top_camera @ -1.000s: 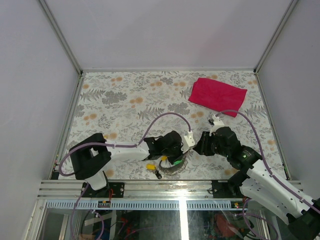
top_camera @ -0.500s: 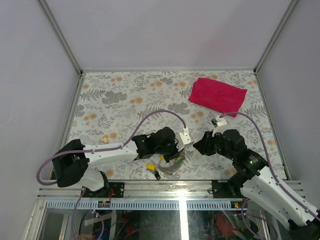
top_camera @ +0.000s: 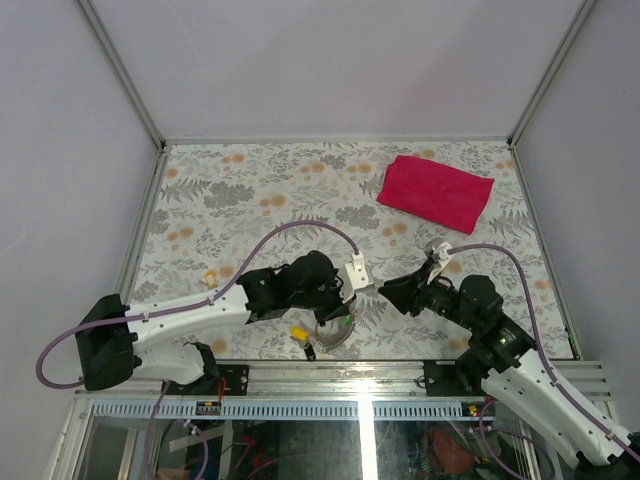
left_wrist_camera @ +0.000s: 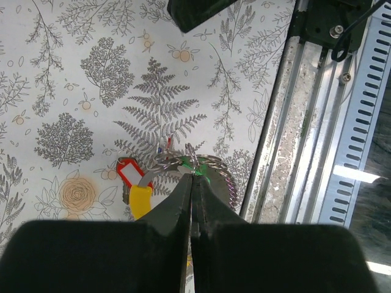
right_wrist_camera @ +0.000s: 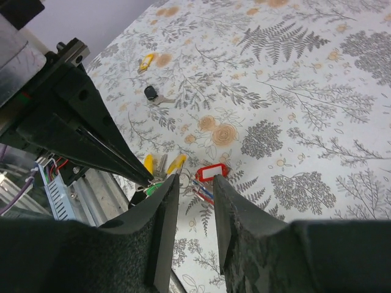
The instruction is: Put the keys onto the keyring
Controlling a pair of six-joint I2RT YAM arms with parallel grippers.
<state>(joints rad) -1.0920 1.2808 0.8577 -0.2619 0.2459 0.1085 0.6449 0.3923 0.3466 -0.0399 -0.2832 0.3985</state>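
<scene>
Up front, left gripper (left_wrist_camera: 193, 177) pinches the keyring (left_wrist_camera: 214, 160); right gripper (right_wrist_camera: 194, 180) stands narrowly parted, empty.

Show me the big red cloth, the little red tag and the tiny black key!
big red cloth (top_camera: 435, 193), top external view, middle of the fabric.
little red plastic tag (right_wrist_camera: 212, 173), right wrist view, its white label window.
tiny black-headed key (right_wrist_camera: 150, 93), right wrist view, its black head.

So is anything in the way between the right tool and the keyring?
Nothing visible. The right tool is open and aimed at the keyring, which the left tool pinches; only table shows between.
</scene>
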